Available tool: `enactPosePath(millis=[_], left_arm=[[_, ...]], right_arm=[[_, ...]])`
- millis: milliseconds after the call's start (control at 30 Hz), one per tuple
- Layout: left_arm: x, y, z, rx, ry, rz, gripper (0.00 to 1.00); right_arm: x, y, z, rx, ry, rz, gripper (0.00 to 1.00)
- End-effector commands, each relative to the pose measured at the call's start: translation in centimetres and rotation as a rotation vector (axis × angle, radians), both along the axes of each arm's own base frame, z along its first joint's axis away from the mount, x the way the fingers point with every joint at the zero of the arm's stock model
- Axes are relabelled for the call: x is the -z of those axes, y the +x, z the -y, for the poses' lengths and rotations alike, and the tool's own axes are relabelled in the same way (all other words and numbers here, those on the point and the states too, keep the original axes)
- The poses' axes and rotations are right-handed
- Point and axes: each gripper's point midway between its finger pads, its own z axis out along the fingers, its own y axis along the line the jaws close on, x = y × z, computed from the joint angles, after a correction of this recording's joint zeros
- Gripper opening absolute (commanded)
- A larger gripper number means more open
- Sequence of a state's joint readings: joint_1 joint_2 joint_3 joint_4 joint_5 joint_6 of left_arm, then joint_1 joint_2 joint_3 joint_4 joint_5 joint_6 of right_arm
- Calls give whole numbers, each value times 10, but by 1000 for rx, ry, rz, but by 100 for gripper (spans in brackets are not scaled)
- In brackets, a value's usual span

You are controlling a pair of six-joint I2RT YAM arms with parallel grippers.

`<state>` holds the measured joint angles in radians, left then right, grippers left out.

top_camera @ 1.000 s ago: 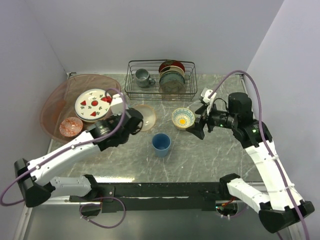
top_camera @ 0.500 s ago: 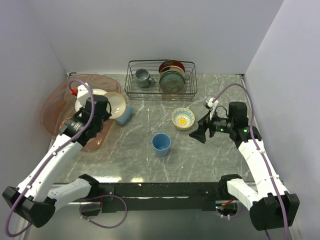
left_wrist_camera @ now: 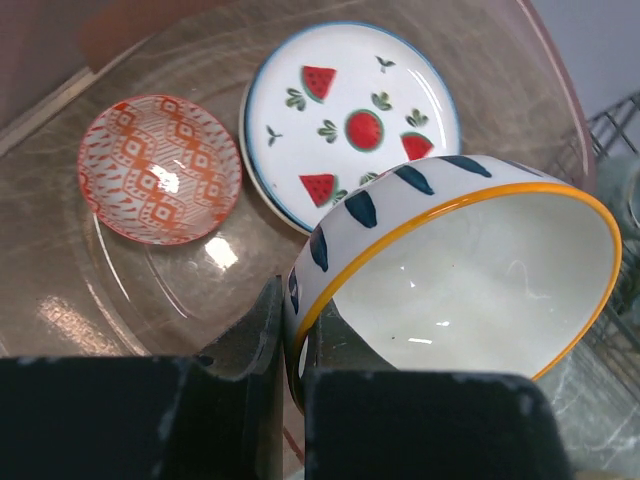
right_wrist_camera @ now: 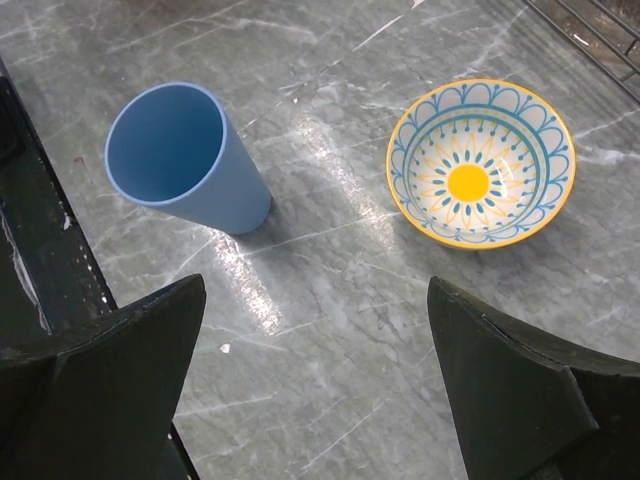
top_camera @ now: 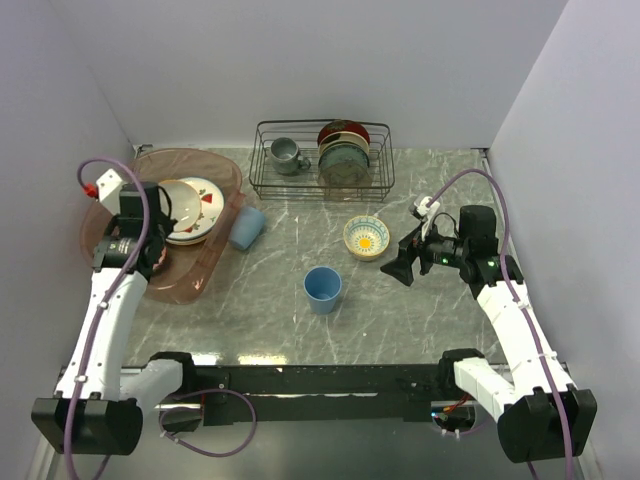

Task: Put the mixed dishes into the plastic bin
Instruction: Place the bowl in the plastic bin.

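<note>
Left claw (left_wrist_camera: 290, 330), clamped on white bowl (left_wrist_camera: 470, 280) rim, has swung from counter (top_camera: 400, 300) to over bin (top_camera: 203, 266); release due. Right claw (right_wrist_camera: 315, 335) wide apart, idle.

Quick rundown of my look: left arm (top_camera: 100, 310) and right arm (top_camera: 520, 320) are glossy white shells with chunky black joints. The black left base (top_camera: 85, 425) and right base (top_camera: 535, 435) sit around 8 and 4 o'clock in the overhead view. A purple cable (top_camera: 468, 172) runs off each wrist. There's a red plug (top_camera: 90, 185) near 9 o'clock and a white plug (top_camera: 428, 207) near 3. My right forearm has a tiny green light (top_camera: 497, 262). My fingers (right_wrist_camera: 110, 390) are matte black wedges, a bit scuffed.
</note>
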<state>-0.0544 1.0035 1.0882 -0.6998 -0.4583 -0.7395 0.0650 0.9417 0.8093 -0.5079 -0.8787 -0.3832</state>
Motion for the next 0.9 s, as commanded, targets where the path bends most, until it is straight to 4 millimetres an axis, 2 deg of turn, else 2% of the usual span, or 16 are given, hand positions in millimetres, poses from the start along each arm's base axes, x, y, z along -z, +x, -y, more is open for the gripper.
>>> enactPosePath(millis=[0,133,167,200,367,500,867], left_arm=[[-10,12,-23,-53,-39,72,1],[9,14,-42,-115,-110,54,1],[13,13,-53,-147,-126,51,1],[23,13,-56,-161,-141,29,1],[50,16,-77,-233,-203,-16,1],[77,19,-86,-265,-244,-85,1],[120,15,-114,-338,-251,-197,1]], right_arm=[[-15,8,3,13,-9,86,100],[-15,7,3,14,-11,92,100],[-16,8,4,16,-13,98,100],[-16,8,4,18,-15,100,100],[-16,7,5,23,-18,103,100],[-15,7,5,21,-17,97,100],[-15,8,6,27,-23,101,100]])
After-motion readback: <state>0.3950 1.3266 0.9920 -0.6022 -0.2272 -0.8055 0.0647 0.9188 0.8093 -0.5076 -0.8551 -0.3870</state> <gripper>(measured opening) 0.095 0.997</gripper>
